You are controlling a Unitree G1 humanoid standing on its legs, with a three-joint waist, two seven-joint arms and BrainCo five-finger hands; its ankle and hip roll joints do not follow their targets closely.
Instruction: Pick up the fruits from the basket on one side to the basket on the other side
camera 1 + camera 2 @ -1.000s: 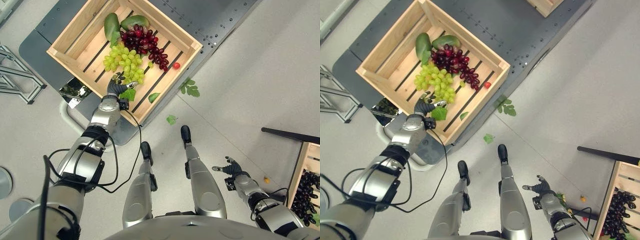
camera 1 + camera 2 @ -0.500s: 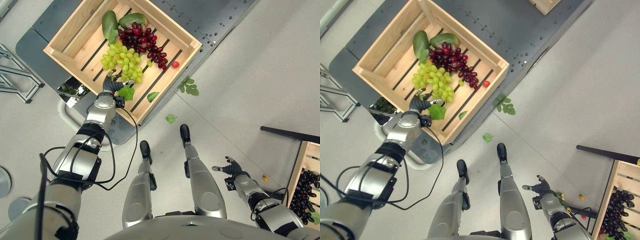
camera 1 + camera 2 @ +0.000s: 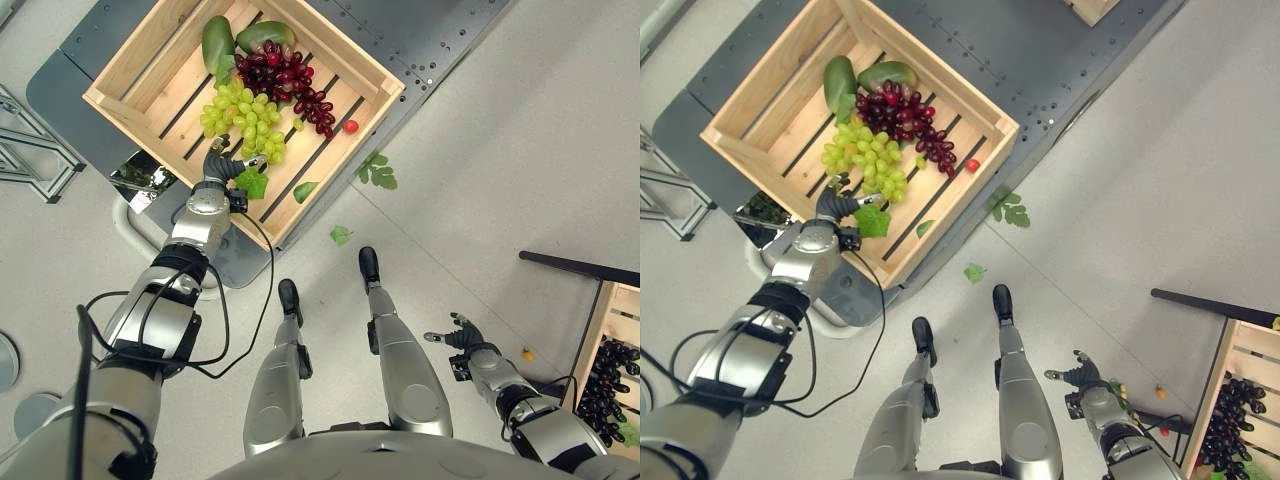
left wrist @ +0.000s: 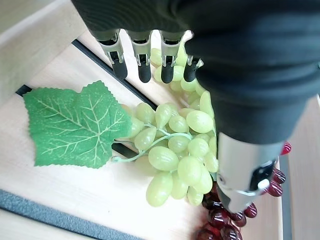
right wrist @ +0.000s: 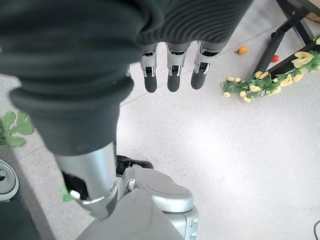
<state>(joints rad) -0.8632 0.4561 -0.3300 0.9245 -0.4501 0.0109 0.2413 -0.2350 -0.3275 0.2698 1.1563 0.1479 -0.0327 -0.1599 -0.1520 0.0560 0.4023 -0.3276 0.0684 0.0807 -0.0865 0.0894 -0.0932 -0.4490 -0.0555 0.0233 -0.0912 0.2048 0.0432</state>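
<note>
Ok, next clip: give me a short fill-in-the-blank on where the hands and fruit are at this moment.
1. The left hand, fingers open, hovers over the bunch of ____ grapes.
2. Beside that bunch in the wooden crate lies a bunch of ____ grapes.
3. The right hand is open and hangs over the ____.
4. The small red fruit lies ____ the crate.

Missing words: green; red; floor; inside
</note>
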